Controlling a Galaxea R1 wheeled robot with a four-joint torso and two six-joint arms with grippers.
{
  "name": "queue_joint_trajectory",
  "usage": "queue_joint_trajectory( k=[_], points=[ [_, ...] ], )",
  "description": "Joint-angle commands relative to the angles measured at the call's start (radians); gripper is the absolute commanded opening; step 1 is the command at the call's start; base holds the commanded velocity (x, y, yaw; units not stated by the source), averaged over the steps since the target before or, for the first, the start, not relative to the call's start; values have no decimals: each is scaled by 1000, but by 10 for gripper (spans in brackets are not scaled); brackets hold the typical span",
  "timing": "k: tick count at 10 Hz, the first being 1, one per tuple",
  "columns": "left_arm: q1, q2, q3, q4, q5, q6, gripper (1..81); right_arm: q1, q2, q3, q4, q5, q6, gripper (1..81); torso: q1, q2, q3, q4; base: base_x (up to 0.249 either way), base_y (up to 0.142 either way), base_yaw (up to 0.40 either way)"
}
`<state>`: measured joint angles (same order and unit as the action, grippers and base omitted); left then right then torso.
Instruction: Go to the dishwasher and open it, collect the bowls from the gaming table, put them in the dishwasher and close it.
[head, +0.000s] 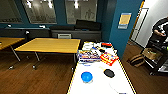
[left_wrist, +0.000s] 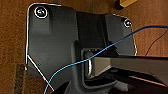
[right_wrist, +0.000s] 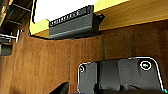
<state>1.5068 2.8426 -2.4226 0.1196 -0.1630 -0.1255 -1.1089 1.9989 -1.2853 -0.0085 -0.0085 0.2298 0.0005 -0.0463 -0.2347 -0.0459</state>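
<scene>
Parked at the near end of the gaming surface (head: 100, 86) — white top, yellow edging, running away from me toward 12 o'clock.

Left to right in the head view: wooden-topped tables (head: 50, 45) at 10 o'clock, well apart from the job. Then the blue bowl (head: 86, 76) at about 12 o'clock, upright on the white top near the left edge. I can't tell whether anything is in it. Just to its right, a flat dark oval object (head: 109, 73), kind unclear. Beyond both, board-game boxes (head: 86, 56) and a red box (head: 109, 58) crowd the middle. Far right, at 3 o'clock, a person (head: 160, 30) stands by a dark cart (head: 156, 58).

Pincers: in both wrist views I cannot tell whether they are clenched or released. The left wrist looks down at wood floor (left_wrist: 12, 37); the right looks past the surface's yellow edge (right_wrist: 125, 12).

Risks, as I judge them — the bowl sits close to the edge, so a clumsy reach could nudge it off onto the floor. The blue cable (left_wrist: 100, 50) across the left wrist could snag.
</scene>
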Motion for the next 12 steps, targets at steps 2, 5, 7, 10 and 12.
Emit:
queue_joint_trajectory(
  k=[2, 5, 7, 10, 12],
  points=[
    [-24, -9, 6, 8, 49, 7, 811, 273, -70, -58, 171, -209, 6, 811, 0, 0, -37, 0, 0, 0, 0],
    [-24, -6, 6, 0, 49, 7, 811, 384, -62, -117, 225, -307, 52, 811, 1, 1, -103, 0, 0, 0, 0],
    [-24, -3, 6, -1, 49, 7, 811, 384, -46, -156, 217, -310, 62, 811, 1, 1, -108, 0, 0, 0, 0],
    [-24, -3, 3, 2, 49, 7, 811, 451, -7, -262, 234, -359, 147, 811, 1, 1, -108, 0, 0, 0, 0],
    [-24, 0, 3, -1, 46, 7, 811, 534, 14, -320, 236, -422, 195, 811, 1, 1, -109, 0, 0, 0, 0]
  ],
)
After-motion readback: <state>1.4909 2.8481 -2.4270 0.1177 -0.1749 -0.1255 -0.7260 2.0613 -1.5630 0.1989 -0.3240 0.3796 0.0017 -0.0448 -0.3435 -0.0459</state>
